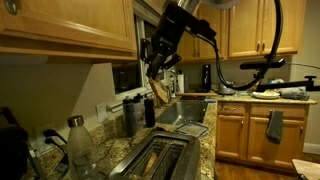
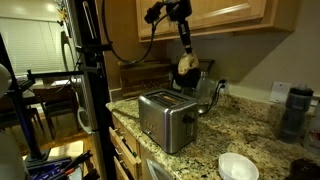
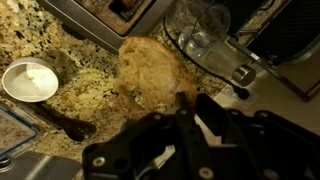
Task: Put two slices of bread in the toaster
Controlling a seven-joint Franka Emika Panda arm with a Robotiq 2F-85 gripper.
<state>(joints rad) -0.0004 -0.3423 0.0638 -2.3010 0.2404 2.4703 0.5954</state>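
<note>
Aloft, the pincer (image 2: 186,50) is clamped on a slice of bread (image 2: 186,66) near the toaster (image 2: 165,120).

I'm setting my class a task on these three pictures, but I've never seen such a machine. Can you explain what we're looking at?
It is a robot arm in a kitchen. Two pictures come from cameras standing in the room. The third comes from a camera on the arm's wrist, looking down past its fingers. The fingers are shut on a slice of bread, held in the air. On the granite counter stand a steel toaster and a white bowl.
</note>
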